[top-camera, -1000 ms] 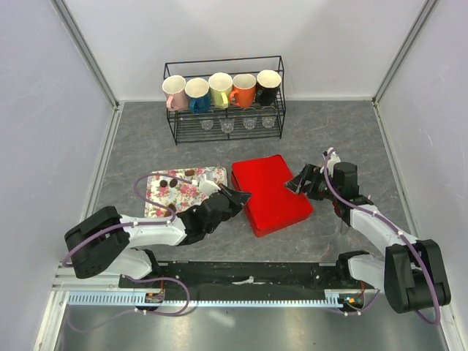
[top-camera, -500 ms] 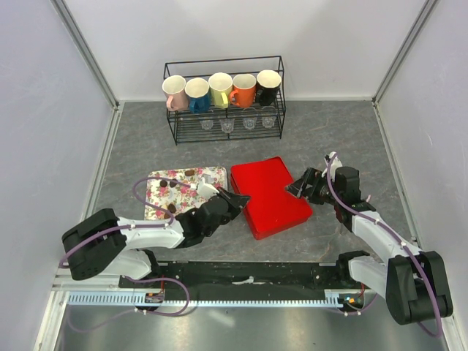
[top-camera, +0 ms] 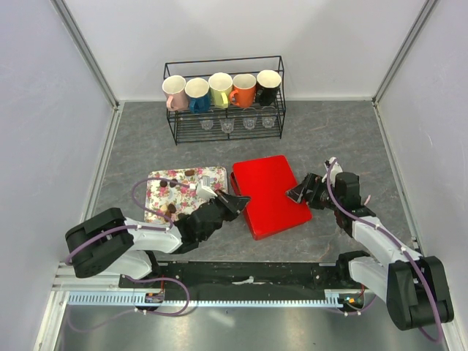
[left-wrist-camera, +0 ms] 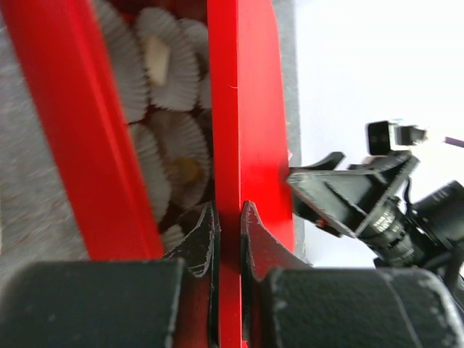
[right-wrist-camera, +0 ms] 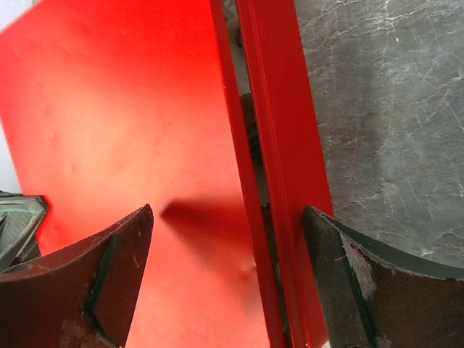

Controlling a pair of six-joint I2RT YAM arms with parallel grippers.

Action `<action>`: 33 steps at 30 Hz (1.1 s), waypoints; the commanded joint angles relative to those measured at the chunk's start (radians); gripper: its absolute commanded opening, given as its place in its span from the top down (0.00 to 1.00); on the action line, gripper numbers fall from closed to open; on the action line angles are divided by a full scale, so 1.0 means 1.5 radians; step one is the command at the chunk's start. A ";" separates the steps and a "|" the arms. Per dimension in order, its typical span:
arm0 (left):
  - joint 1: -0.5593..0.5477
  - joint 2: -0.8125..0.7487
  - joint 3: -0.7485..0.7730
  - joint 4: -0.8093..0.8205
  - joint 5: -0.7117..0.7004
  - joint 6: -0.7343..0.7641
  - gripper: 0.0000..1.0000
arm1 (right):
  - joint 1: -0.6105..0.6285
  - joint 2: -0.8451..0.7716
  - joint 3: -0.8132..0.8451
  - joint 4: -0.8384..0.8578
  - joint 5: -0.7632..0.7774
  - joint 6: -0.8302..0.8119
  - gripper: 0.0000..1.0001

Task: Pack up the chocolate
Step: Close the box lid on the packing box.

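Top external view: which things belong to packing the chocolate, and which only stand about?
For the job: chocolates on the floral tray; red box with paper cups; red lid, pinched by the left gripper; right gripper, open.
Just standing about: wire rack, five mugs, small glasses.

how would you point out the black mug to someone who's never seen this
At the far end of the grey table stands a black wire rack with five ceramic mugs in a row on its top shelf. The black ceramic mug is at the row's right end, beside the orange ceramic mug; it alone is dark outside, with a pale inside.
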 commanded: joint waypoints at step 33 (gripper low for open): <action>-0.005 -0.032 0.065 -0.354 -0.125 -0.146 0.86 | 0.008 -0.046 0.040 -0.062 -0.011 -0.036 0.08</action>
